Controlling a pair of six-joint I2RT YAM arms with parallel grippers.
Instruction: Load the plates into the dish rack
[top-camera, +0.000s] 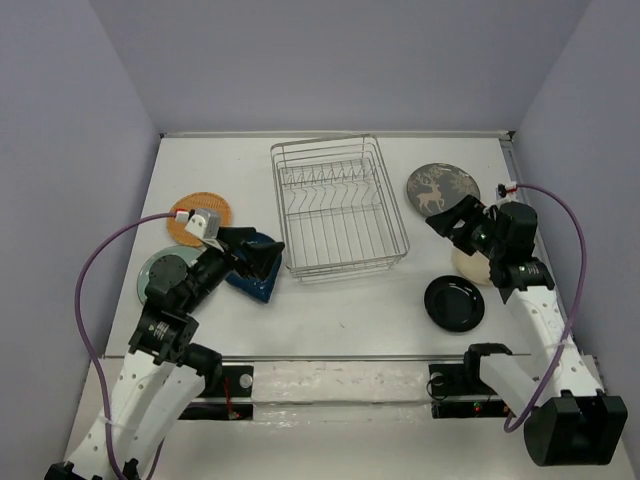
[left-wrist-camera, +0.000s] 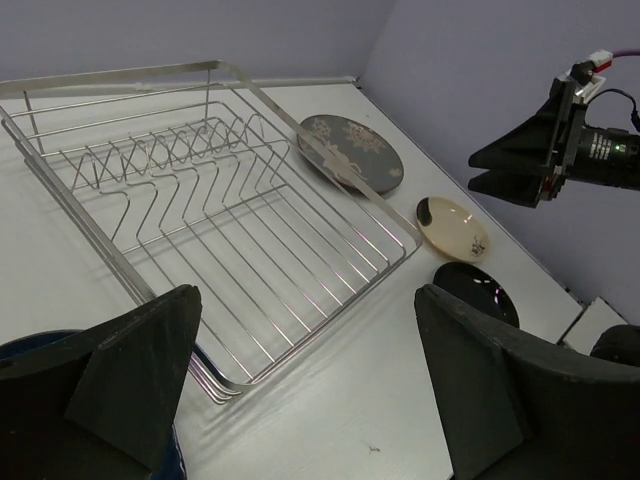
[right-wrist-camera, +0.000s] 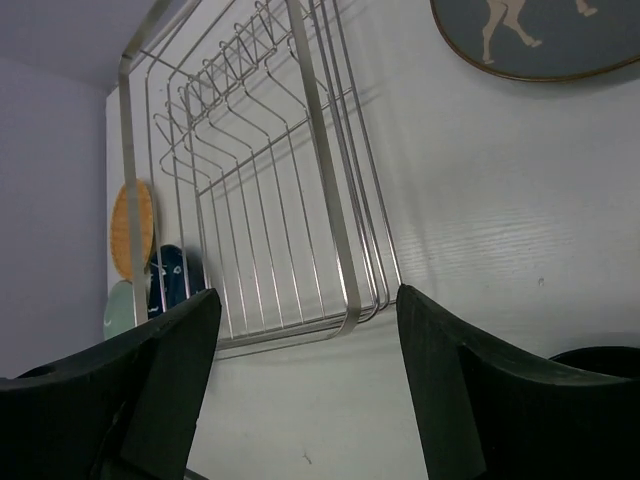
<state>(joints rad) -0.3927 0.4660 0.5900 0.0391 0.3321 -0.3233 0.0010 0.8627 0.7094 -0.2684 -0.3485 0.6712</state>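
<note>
Gaping left claw (top-camera: 265, 258) over dark blue plate (top-camera: 248, 286), dish rack (top-camera: 340, 212) beside

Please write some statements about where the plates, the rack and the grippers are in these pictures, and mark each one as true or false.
1. No plate stands in the dish rack. True.
2. The black plate lies left of the rack. False: it lies to the rack's right.
3. The left gripper and the right gripper are both open. True.
4. The right gripper holds the deer plate. False: it holds nothing, and that plate lies flat on the table.
5. The orange plate lies left of the rack. True.
</note>
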